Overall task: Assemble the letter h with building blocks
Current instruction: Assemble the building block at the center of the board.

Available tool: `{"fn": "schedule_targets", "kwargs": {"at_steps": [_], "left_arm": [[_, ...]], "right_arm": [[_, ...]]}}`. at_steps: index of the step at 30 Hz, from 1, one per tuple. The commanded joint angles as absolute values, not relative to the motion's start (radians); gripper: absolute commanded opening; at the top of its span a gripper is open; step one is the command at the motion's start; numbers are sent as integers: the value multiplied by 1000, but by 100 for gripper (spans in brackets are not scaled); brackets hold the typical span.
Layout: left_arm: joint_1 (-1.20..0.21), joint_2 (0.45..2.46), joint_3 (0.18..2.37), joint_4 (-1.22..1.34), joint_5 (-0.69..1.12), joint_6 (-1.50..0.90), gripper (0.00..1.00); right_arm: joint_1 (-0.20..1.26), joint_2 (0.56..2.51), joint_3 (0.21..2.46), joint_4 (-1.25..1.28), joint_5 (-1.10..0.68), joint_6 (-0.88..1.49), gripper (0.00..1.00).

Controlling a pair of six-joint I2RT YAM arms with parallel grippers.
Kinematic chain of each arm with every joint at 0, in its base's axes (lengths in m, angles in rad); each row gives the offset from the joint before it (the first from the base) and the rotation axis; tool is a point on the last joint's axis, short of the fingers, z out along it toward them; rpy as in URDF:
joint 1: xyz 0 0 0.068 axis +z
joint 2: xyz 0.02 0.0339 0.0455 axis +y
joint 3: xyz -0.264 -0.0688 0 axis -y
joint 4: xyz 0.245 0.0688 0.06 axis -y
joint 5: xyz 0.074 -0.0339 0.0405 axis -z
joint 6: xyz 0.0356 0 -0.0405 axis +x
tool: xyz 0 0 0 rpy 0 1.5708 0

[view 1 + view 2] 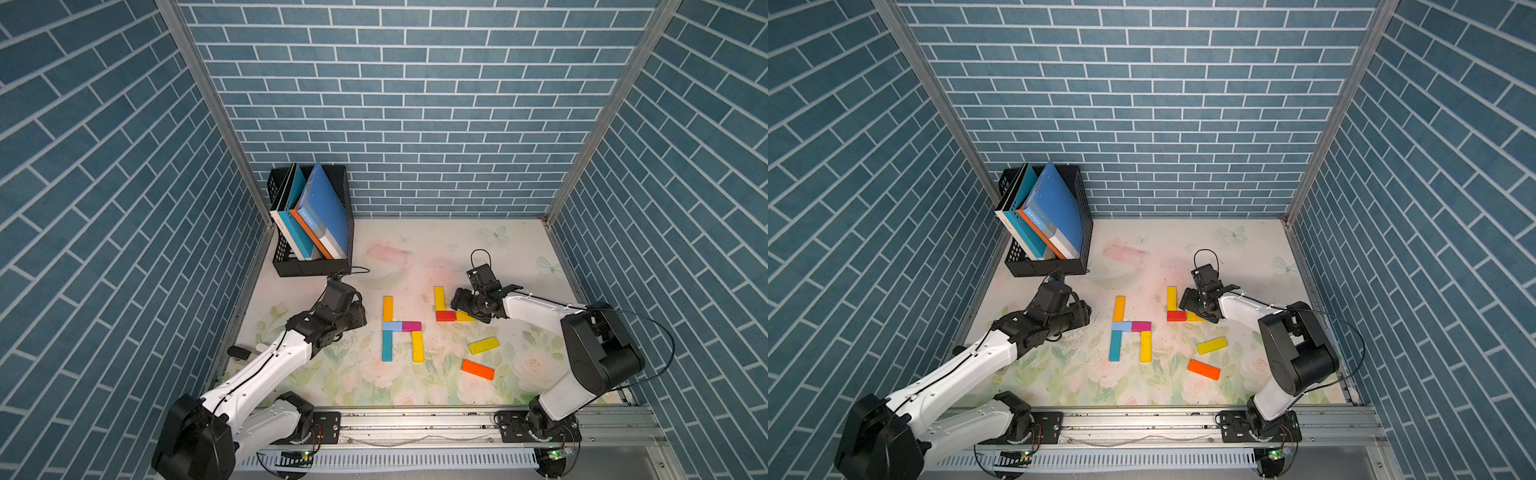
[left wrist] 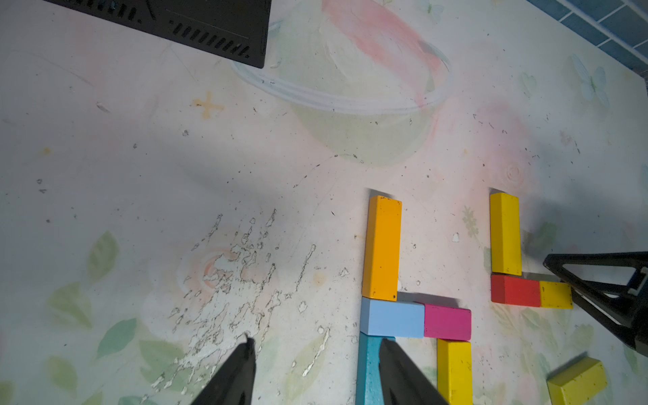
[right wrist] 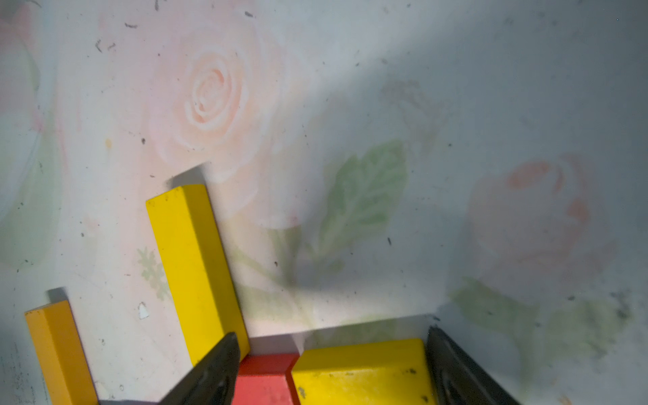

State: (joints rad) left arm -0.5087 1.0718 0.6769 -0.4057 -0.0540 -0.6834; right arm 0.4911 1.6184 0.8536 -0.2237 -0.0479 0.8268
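Observation:
In both top views, five building blocks form an h shape mid-table: amber (image 1: 387, 308), light blue (image 1: 392, 326), magenta (image 1: 411, 326), teal (image 1: 387, 347) and yellow (image 1: 417, 346). To its right a long yellow block (image 1: 439, 298), a red block (image 1: 446, 316) and a short yellow block (image 3: 357, 368) make an L. My right gripper (image 3: 333, 354) hangs over them, open, jaws straddling the red and short yellow blocks. My left gripper (image 2: 315, 350) is open and holds nothing, left of the h, both fingers clear of the teal block (image 2: 368, 371).
A loose yellow block (image 1: 483, 345) and an orange block (image 1: 478, 370) lie front right. A black basket (image 1: 311, 266) holding large books stands at the back left, close behind the left arm. Blue brick walls enclose the floral table.

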Motion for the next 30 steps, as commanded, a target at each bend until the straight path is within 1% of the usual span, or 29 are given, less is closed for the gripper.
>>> {"fn": "schedule_targets", "kwargs": {"at_steps": [1, 25, 30], "left_arm": [[-502, 1073, 663, -403, -51, -672, 62], [-501, 1065, 649, -402, -51, -672, 61], [-500, 1063, 647, -403, -52, -673, 61]], "right_arm": [[497, 1620, 842, -232, -43, 875, 84], [500, 1599, 844, -249, -52, 891, 83], [500, 1586, 845, -268, -28, 891, 83]]}}
